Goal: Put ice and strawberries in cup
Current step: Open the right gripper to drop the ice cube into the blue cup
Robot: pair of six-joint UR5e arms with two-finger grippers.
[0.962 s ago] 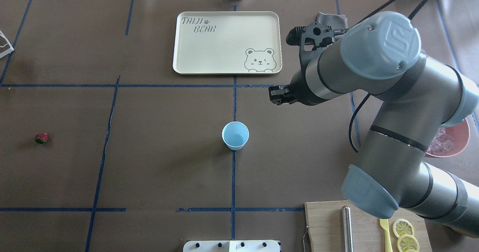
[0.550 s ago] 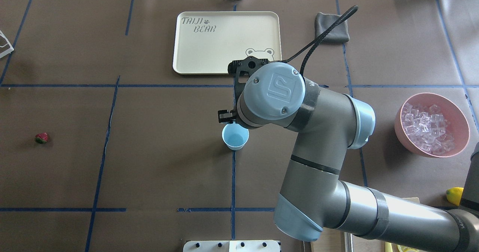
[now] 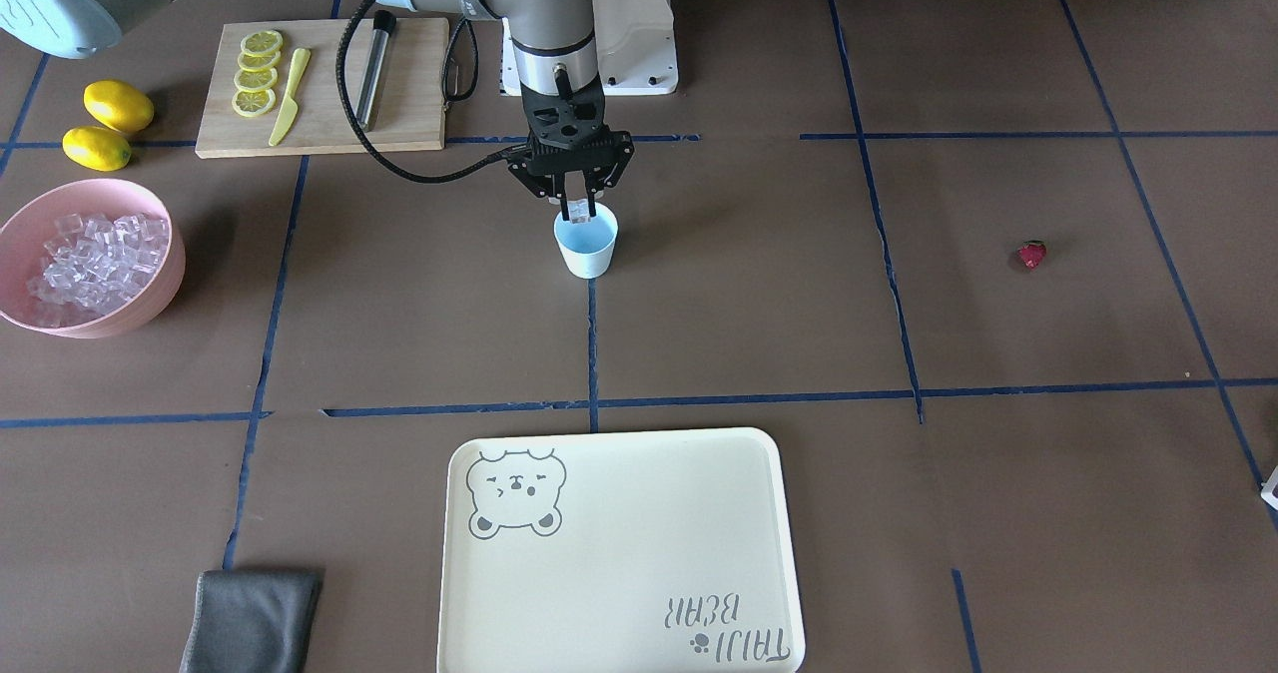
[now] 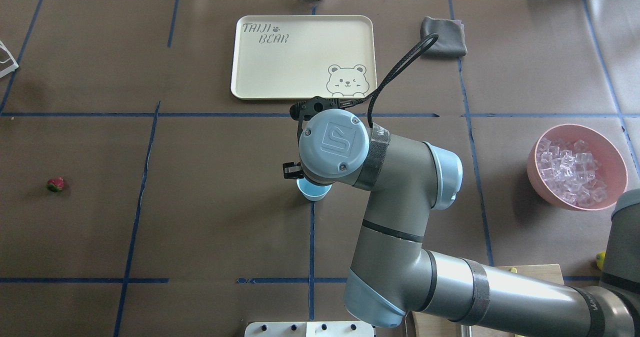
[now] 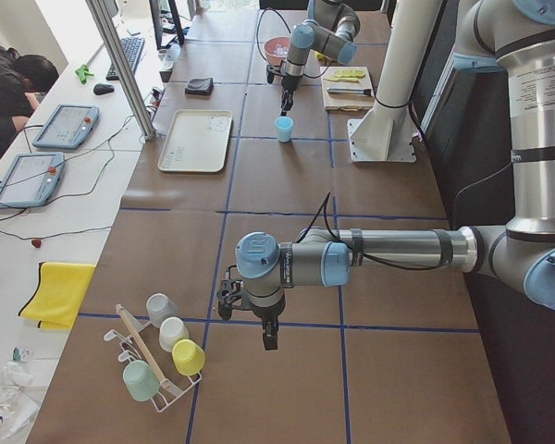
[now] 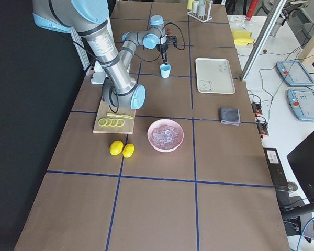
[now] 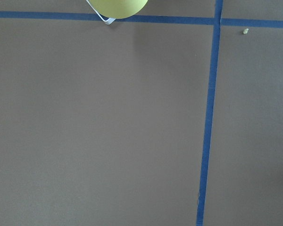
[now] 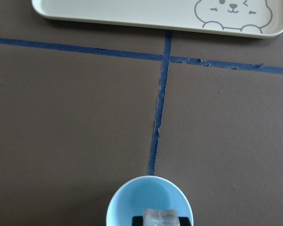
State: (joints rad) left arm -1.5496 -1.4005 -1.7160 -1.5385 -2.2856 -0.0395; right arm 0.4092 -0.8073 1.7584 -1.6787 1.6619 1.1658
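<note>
The light blue cup [image 3: 587,247] stands at the table's middle on a blue tape line. My right gripper [image 3: 577,210] hangs straight over its mouth, shut on one clear ice cube [image 8: 160,217]. In the right wrist view the cup [image 8: 132,202] lies right below the cube. From overhead my right arm hides most of the cup [image 4: 313,192]. More ice [image 4: 570,169] fills the pink bowl [image 3: 150,299]. The strawberry [image 4: 55,184] lies alone far off on the robot's left side. My left gripper [image 5: 269,335] hovers over bare table near a cup rack; whether it is open or shut I cannot tell.
A cream bear tray [image 4: 250,77] lies beyond the cup, with a grey cloth [image 4: 443,29] to its right. A cutting board [image 3: 409,104] with lemon slices, a yellow knife and a metal rod sits near the robot's base, beside two lemons [image 3: 118,106]. A rack of cups [image 5: 162,356] stands by the left arm.
My right arm has swung left from beside the tray to above the cup, and the gripper has come down over its mouth. The pink bowl has come into full view.
</note>
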